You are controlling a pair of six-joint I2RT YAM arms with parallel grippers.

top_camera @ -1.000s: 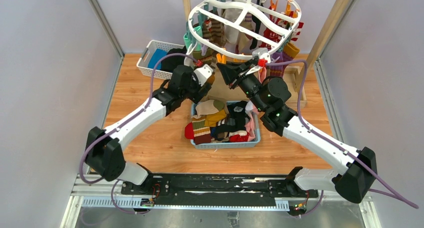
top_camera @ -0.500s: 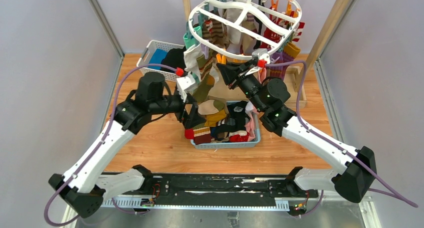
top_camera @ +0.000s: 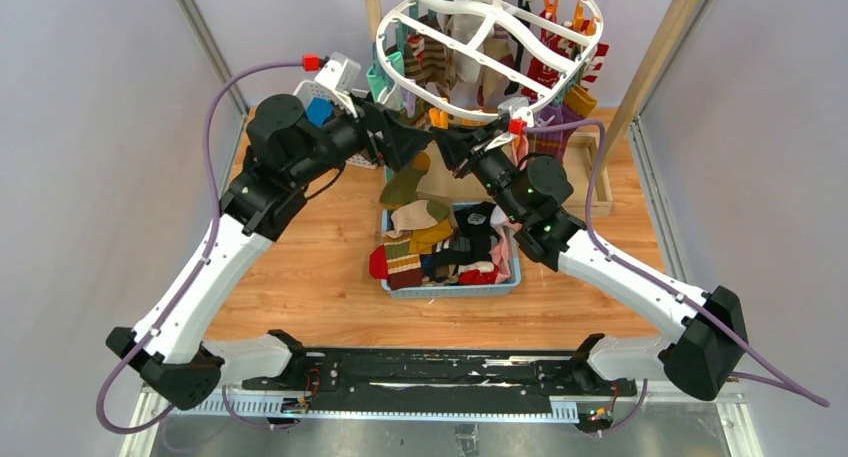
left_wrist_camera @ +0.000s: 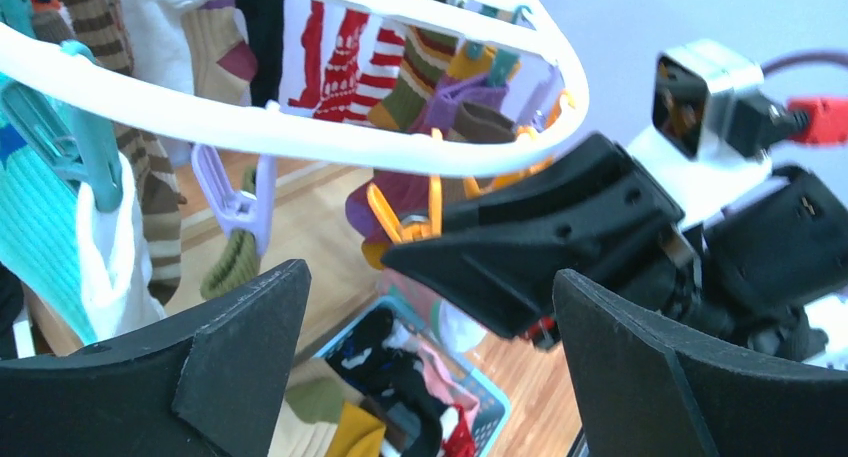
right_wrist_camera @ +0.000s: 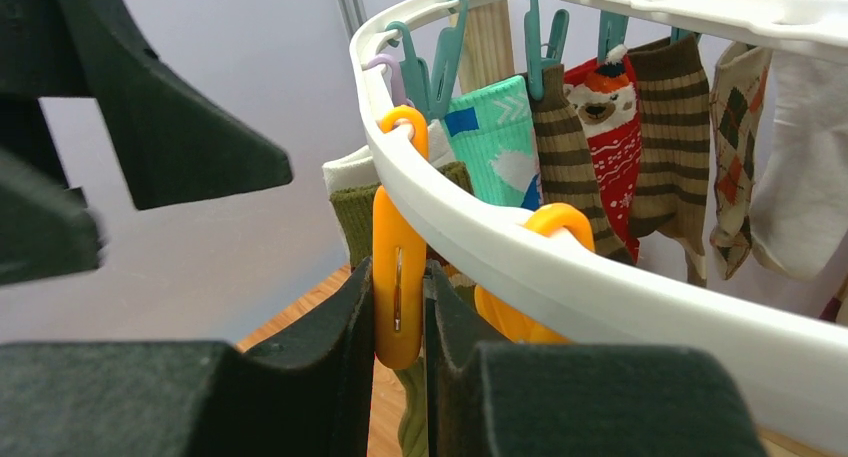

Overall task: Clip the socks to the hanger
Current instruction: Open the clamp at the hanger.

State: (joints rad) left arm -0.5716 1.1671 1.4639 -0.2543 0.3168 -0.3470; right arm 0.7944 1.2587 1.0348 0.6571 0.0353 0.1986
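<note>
The white hanger (top_camera: 392, 69) hangs at the back, with several socks (top_camera: 545, 72) clipped round it. It also shows in the left wrist view (left_wrist_camera: 300, 127) and the right wrist view (right_wrist_camera: 600, 277). My right gripper (top_camera: 447, 143) (right_wrist_camera: 399, 295) is shut on an orange clothespin (right_wrist_camera: 398, 232) at the near rim. An olive sock (top_camera: 404, 185) (right_wrist_camera: 411, 422) hangs from a lilac clothespin beside that pin. My left gripper (top_camera: 414, 143) (left_wrist_camera: 428, 307) is open and empty, facing the right gripper's fingers (left_wrist_camera: 540, 227). More loose socks (top_camera: 440, 239) lie in the basket.
The blue plastic basket (top_camera: 450, 290) sits on the wooden floor below both grippers. A white lattice basket (top_camera: 366, 161) is mostly hidden behind my left arm. Wooden rack posts (top_camera: 660, 57) stand behind the hanger. Grey walls close in both sides.
My left arm has swung up from beside the blue basket to the hanger's near-left rim. The right gripper has stayed at the orange clothespin.
</note>
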